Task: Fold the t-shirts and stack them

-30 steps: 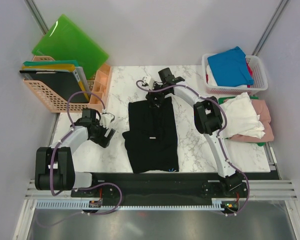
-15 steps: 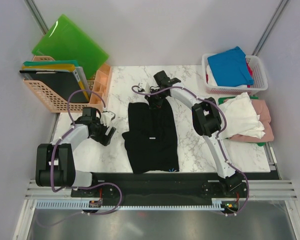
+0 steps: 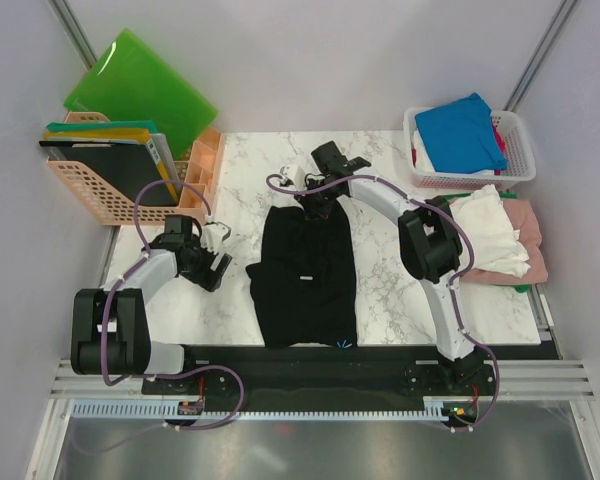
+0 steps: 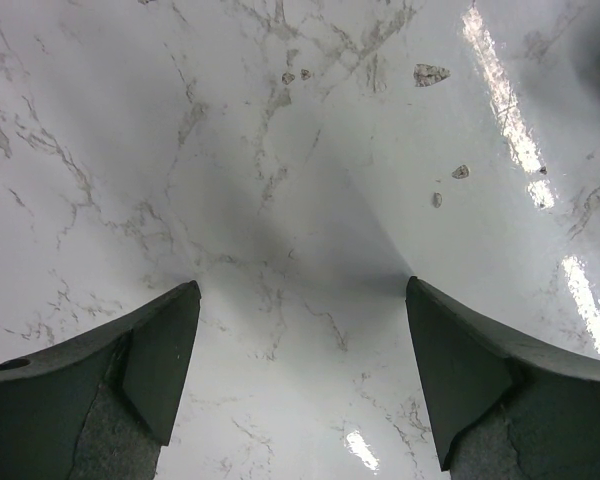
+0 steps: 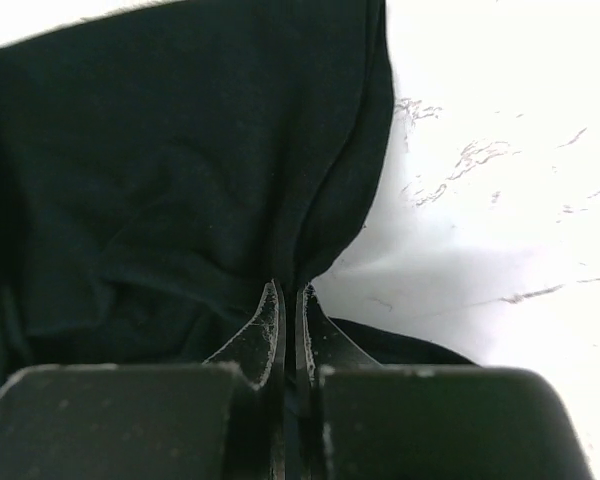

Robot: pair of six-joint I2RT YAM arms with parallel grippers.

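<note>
"Listing the arms first: how does the right one stand?"

"Item one, right arm (image 3: pixel 432 250): stretched far out over the desk (image 3: pixel 240 170) and bent at the elbow. The right gripper (image 5: pixel 288 290) is down at the far edge of the black t-shirt (image 3: pixel 305 275). Its fingers are pinched tight, with a ridge of the black cloth caught between them."

"And the left?"

"Item two, left arm (image 3: pixel 145 272): folded low, out to the left of that shirt. The left gripper (image 4: pixel 300 300) hangs over bare marble with its jaws spread wide, holding nothing."

"Containers?"

"Item three, white lattice basket (image 3: pixel 520 150), far right corner: a bright blue t-shirt (image 3: pixel 460 130) on top, with bits of white and red cloth under it. Item four, orange lattice basket (image 3: pixel 90 195), left side: flat folders (image 3: pixel 105 135) on edge, teal, yellow and dark. A translucent green board (image 3: pixel 140 85) leans on the wall behind it. A small peach tray (image 3: pixel 202 170) sits just beside it; I can't tell what it holds."

"Loose stock?"

"On the desk's right edge, near the white basket: a rumpled white t-shirt (image 3: pixel 485 235) over a pink t-shirt (image 3: pixel 532 222), with green cloth (image 3: pixel 507 193) peeping out beneath. The black t-shirt lies mid-desk, folded to a long rectangle. It is matt and soft, with a small white label (image 3: pixel 304 276) showing and a sleeve bulging at its left. The desk top is glossy white marble with grey veins."
</note>
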